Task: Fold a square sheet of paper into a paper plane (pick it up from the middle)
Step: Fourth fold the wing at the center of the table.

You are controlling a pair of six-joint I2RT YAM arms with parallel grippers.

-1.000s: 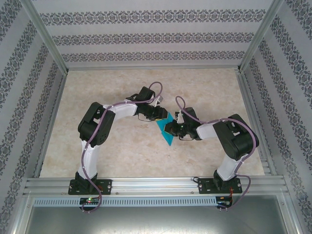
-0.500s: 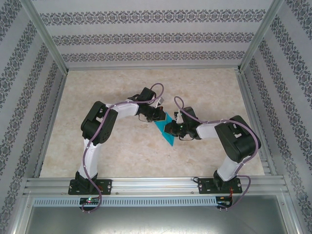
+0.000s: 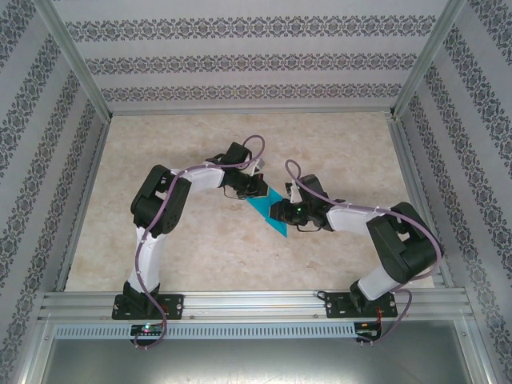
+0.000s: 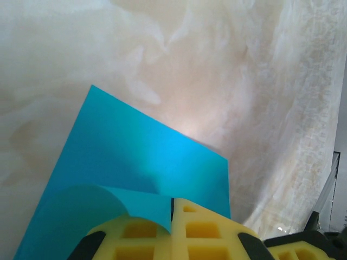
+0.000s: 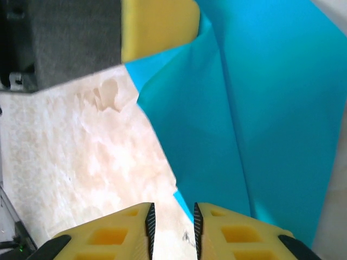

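Marbled tabletop (image 3: 200, 256) carries the work.

1. Left pincer (image 3: 258, 189): positioned at the sheet's far-left corner. Within the last second its pads have gone from apart to fully together. The left wrist view shows them clamped on a curled edge of the sheet (image 3: 268, 210).
2. Sheet: teal, lying mid-tabletop between the two pincers, with one crease running along its length.
3. Right pincer (image 3: 280, 213): positioned at the sheet's right edge. Its pads were nearly together a second ago and now stand slightly apart. The sheet's edge lies just beside the gap, unclamped.

Assessment: the hold appears to have passed from right to left. This probably frees the right arm to reposition for the next fold.
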